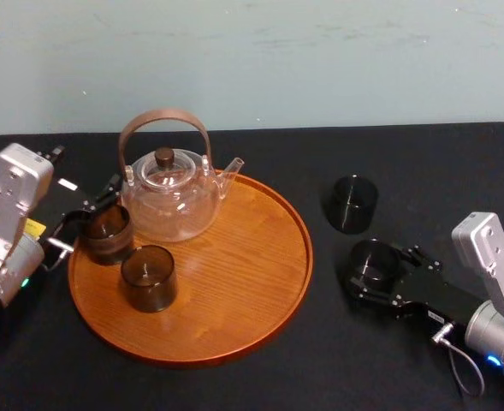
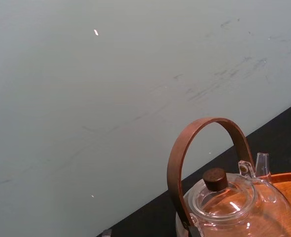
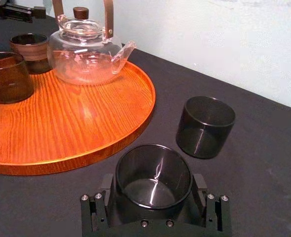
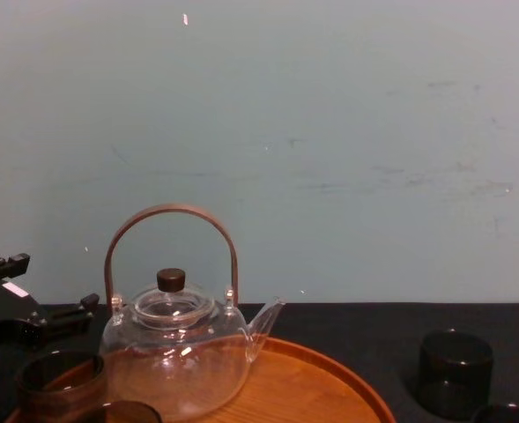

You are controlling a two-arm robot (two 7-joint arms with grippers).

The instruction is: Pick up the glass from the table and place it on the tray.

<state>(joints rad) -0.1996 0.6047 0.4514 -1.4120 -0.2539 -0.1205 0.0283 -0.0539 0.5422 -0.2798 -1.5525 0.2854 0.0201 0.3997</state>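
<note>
Dark glass [image 3: 153, 174]: within open right gripper [image 1: 380, 272], on the bench [image 1: 423, 171]. Tray [image 1: 234, 274]: found to that gripper's left. Second glass [image 1: 352, 203]: set just beyond it. Left gripper [image 1: 87, 218]: positioned at brown cup [image 1: 106, 233]; open, holding nothing.

The surface [image 1: 234, 390] is matte black. The tray [image 1: 252, 282] is orange-brown, streaked with fine darker wood grain. The teapot [image 1: 168, 201] has a clear body, a mid-brown handle and a dark brown lid knob. The tumbler [image 1: 149, 278] is translucent smoky brown. The banded cup [image 1: 106, 233] is dark brown with a paler reddish band. The glass [image 3: 153, 170] and the second glass [image 1: 352, 204] are smoky near-black. The right pincer [image 1: 373, 265] is black. The wall [image 4: 329, 132] is pale blue-green, faintly scuffed.
</note>
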